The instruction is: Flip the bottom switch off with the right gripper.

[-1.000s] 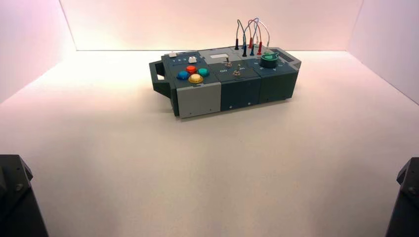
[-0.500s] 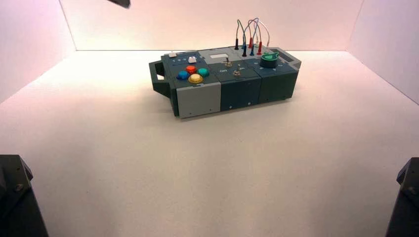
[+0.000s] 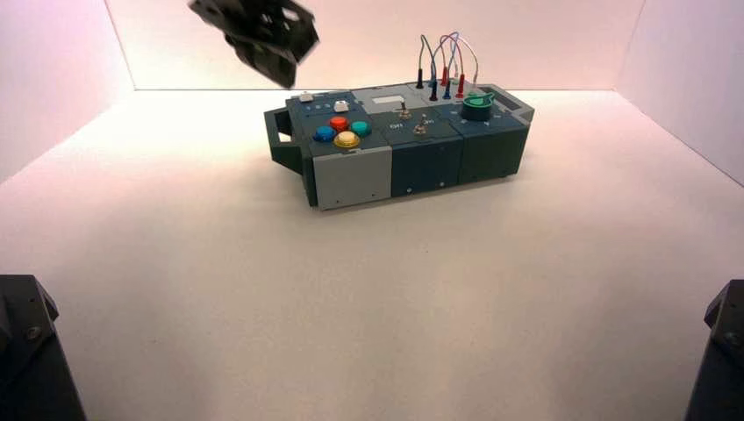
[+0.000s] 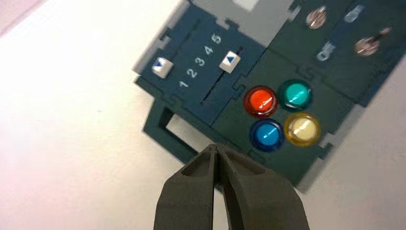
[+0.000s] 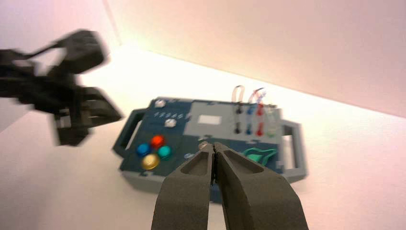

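The left gripper [image 3: 285, 66] hangs above the box's left end, fingers pressed together and angled down toward its handle [image 4: 172, 136]; the right gripper [image 5: 214, 158], its fingers also pressed together, points toward the box [image 3: 412, 145]. The bottom switch [image 3: 420, 128] sits on the box's dark middle panel near its front edge, touched by neither gripper.

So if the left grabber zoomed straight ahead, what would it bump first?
Probably the box's left end, near the handle: the left gripper points about there, though depth is hard to judge.
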Available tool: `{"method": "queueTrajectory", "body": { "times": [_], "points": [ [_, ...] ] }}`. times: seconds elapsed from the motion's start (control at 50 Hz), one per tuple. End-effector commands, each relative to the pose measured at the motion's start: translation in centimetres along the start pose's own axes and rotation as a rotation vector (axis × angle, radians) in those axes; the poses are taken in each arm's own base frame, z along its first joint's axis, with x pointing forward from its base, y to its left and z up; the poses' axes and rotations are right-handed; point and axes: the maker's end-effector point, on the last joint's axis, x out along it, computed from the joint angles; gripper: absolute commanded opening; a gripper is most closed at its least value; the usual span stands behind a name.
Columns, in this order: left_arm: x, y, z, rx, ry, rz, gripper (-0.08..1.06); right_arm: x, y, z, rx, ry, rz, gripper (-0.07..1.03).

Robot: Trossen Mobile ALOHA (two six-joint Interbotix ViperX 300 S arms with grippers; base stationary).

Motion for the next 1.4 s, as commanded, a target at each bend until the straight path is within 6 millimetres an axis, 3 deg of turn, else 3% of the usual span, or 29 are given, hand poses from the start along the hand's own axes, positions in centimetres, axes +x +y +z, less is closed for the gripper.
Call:
{"method": "queueTrajectory", "body": {
  "times": [0.02,0.32,0.6,0.8,0.98,1.4],
  "points": [
    [1.3,0.2,1.7,0.024,-0.009,0.002,-0.03,0.6,1.2,1.5,0.000,-0.014,0.035,-0.02],
    [5.1,0.3,3.5,0.067,0.016,-0.002,-0.03,1.9,3.0,1.2,-0.016,0.046,0.084,-0.02],
    [7.9,0.5,4.2,0.086,0.063,-0.002,-0.03,4.6,2.9,-1.7,-0.007,0.191,0.069,-0.02],
    [8.8,0.6,4.2,0.099,0.087,-0.002,-0.03,7.7,2.7,-4.7,-0.008,0.324,0.052,-0.02],
    [9.0,1.1,3.7,0.091,0.111,0.001,-0.03,9.9,2.3,-5.8,-0.003,0.382,0.036,-0.02],
    [9.1,3.3,2.6,0.051,0.134,0.022,-0.03,12.2,-0.7,-7.5,0.044,0.444,-0.037,-0.02]
  ]
}}
